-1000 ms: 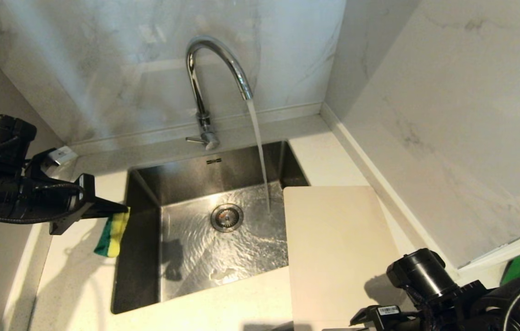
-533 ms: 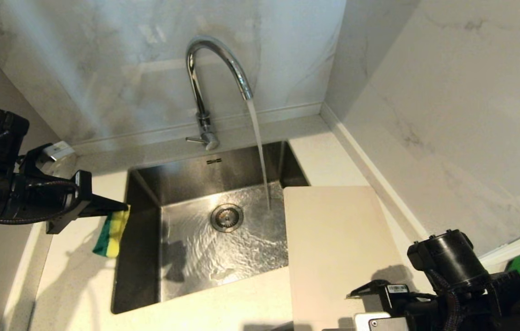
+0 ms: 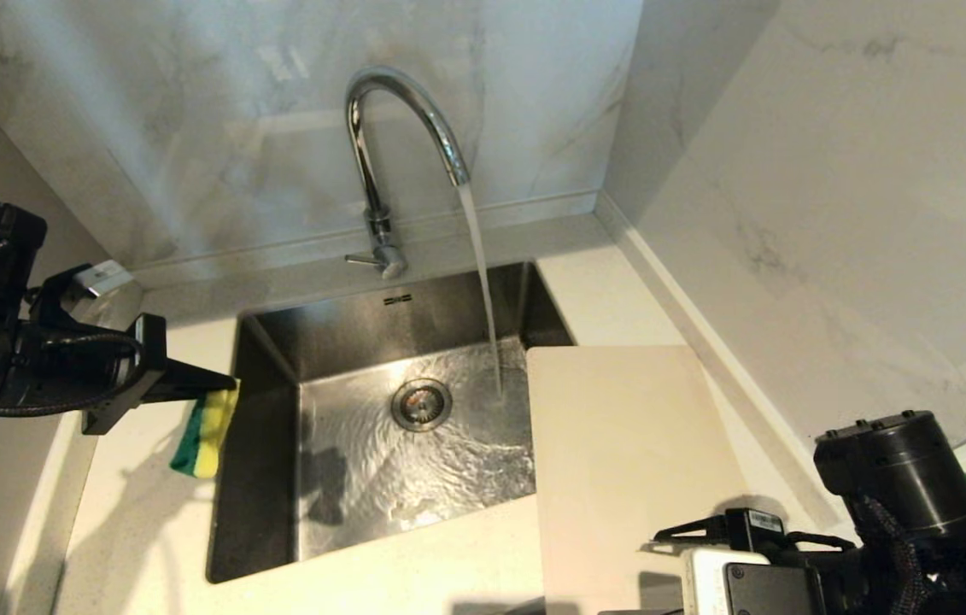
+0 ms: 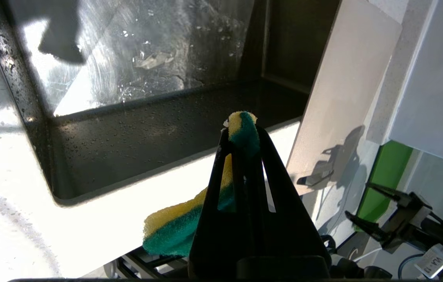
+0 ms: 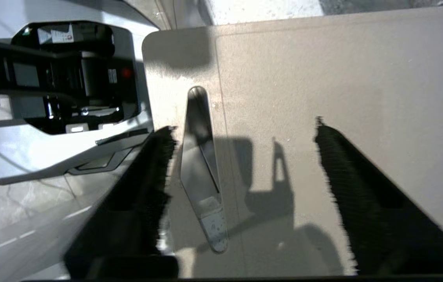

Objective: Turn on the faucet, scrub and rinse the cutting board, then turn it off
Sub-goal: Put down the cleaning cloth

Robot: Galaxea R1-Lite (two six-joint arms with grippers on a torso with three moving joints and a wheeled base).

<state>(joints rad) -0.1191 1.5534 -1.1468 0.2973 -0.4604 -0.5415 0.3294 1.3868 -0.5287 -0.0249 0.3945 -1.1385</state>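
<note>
The chrome faucet (image 3: pixel 397 128) is running, and its stream falls into the steel sink (image 3: pixel 269 478). The beige cutting board (image 3: pixel 628 453) lies flat on the counter right of the sink, its left edge over the basin. My left gripper (image 3: pixel 229 389) hovers over the sink's left rim, shut on a green-and-yellow sponge (image 3: pixel 202 436) that hangs from its tips (image 4: pixel 241 132). My right gripper (image 5: pixel 245 129) is open above the board's handle end (image 5: pixel 303 78). One finger stands off the board's edge beside the cut-out (image 5: pixel 201 156) and the other stands over the board.
Marble walls close in behind and on the right. White counter (image 3: pixel 141 530) lies left of and in front of the sink. The right arm's wrist (image 3: pixel 892 478) fills the bottom right corner. The drain (image 3: pixel 421 403) sits mid-basin under rippling water.
The right arm's wrist has shifted right and risen in the head view's bottom corner. The left gripper with the sponge has drifted slightly left. Water keeps running.
</note>
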